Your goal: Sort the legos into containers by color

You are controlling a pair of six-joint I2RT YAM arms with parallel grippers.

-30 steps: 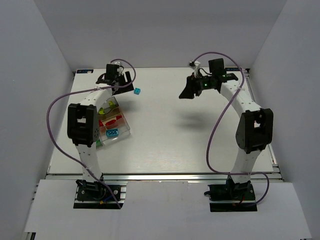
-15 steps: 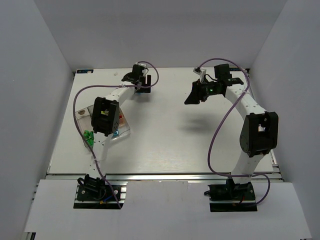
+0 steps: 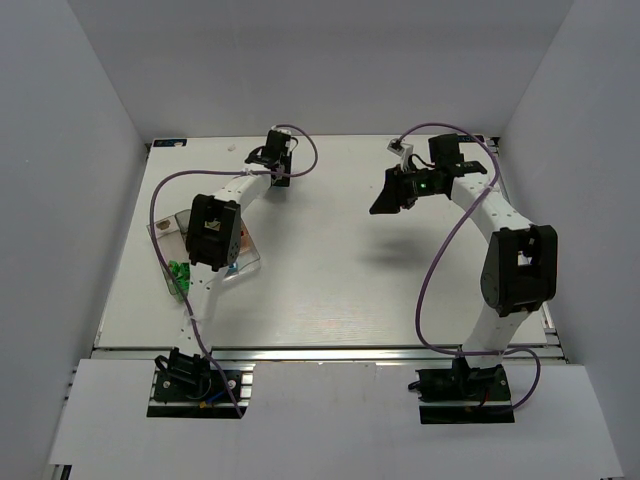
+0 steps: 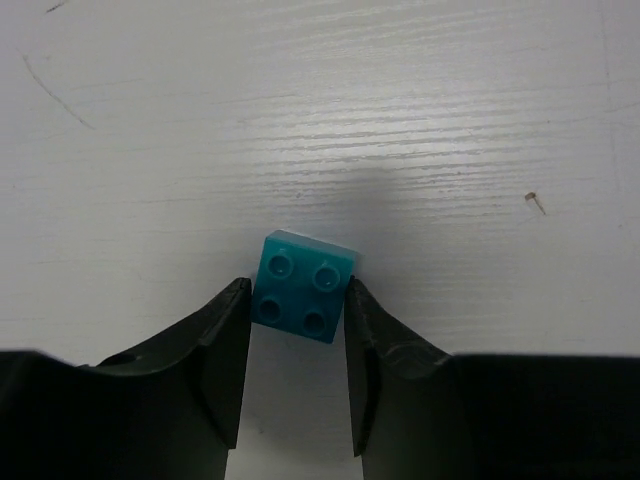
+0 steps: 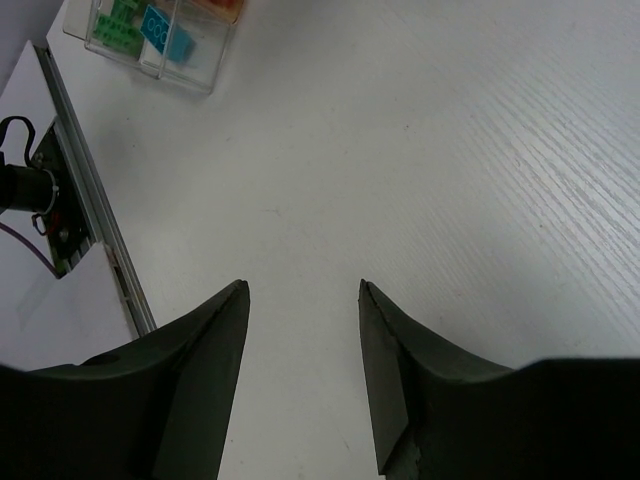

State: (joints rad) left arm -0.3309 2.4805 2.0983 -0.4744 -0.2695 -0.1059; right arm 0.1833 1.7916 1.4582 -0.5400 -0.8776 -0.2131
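Observation:
A cyan lego with four studs lies on the white table at the far side. My left gripper is shut on it, one fingertip against each side. From above, the left gripper hides this brick. The clear container sits at the left, partly under the left arm. In the right wrist view the container holds lime legos, cyan legos and a bit of red in separate compartments. My right gripper hangs above the table at the far right, open and holding nothing.
Green legos lie on the table just beside the tray's near left corner. White walls close in the table on the left, right and back. A metal rail runs along the table's near edge.
My left arm moved across and down to the cyan lego at the far side, and its jaws closed onto it. The right arm shifted only slightly.

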